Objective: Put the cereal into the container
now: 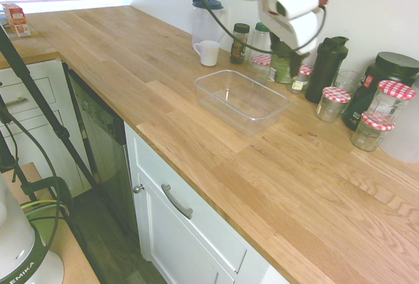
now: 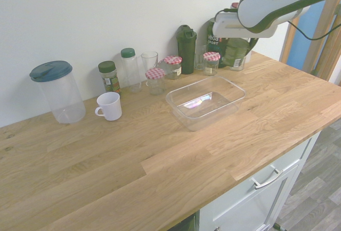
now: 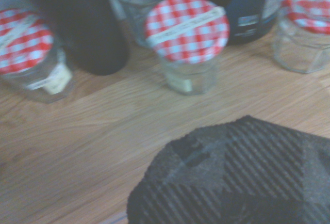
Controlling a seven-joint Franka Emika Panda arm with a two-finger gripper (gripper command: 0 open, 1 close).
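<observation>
Wooden counter (image 1: 216, 146) below, cereal (image 1: 281, 69) between the jaws, gripped, above the surface.

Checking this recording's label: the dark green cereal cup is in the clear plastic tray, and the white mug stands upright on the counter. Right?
Not quite: the cereal cup is outside the tray, held in the gripper, as the first exterior view shows. The mug does stand upright on the counter.

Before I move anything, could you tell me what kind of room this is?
Most likely a kitchen: a wooden worktop over white cabinets, with lidded jars and a white mug standing along the wall.
</observation>
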